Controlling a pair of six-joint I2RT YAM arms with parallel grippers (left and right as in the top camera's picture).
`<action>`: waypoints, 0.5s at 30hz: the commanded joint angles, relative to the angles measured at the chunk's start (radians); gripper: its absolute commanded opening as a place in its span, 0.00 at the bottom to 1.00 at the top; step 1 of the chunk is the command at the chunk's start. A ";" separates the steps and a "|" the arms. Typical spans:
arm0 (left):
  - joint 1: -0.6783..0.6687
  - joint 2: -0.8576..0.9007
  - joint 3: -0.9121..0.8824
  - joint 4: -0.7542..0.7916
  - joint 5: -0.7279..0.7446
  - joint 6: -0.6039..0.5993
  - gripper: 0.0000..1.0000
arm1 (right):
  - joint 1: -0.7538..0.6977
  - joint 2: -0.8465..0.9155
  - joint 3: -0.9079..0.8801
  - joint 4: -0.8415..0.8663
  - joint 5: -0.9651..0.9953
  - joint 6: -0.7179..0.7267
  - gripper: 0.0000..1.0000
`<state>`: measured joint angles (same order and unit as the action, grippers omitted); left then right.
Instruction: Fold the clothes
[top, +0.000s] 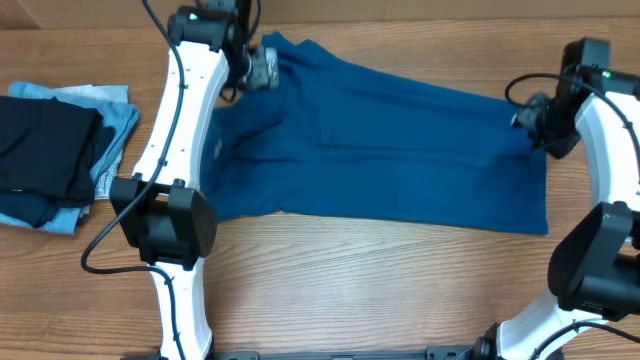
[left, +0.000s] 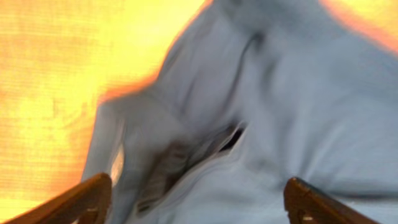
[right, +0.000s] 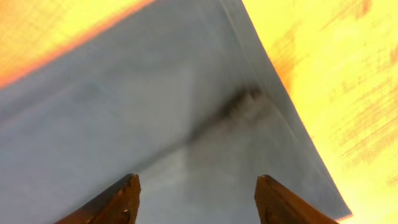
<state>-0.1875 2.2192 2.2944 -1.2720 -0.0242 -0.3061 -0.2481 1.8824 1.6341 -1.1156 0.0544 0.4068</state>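
The left jaws stand spread wide with nothing between them, over the rumpled collar end of the blue shirt (top: 400, 150). The right jaws are also spread and empty, above its hem corner. The shirt lies flat across the worktop (top: 350, 280) as a long band, collar at 11 o'clock, hem at 3 o'clock. By that, the lengthwise fold looks done and the crosswise folds are left.

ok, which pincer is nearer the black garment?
Left. The left pincer is over the shirt collar end, toward the black garment; right pincer is at the hem end, far from it.
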 joint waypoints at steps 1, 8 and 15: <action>0.006 -0.024 0.048 0.162 0.045 0.052 0.99 | -0.002 -0.006 0.080 0.074 -0.016 -0.080 0.72; 0.006 0.074 0.046 0.485 0.051 0.106 0.98 | -0.007 0.045 0.080 0.354 0.008 -0.211 0.79; 0.006 0.227 0.046 0.648 0.051 0.143 0.96 | -0.054 0.265 0.080 0.466 0.061 -0.244 0.81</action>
<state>-0.1875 2.4088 2.3264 -0.6498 0.0193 -0.2096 -0.2752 2.0930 1.6997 -0.6754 0.0937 0.1890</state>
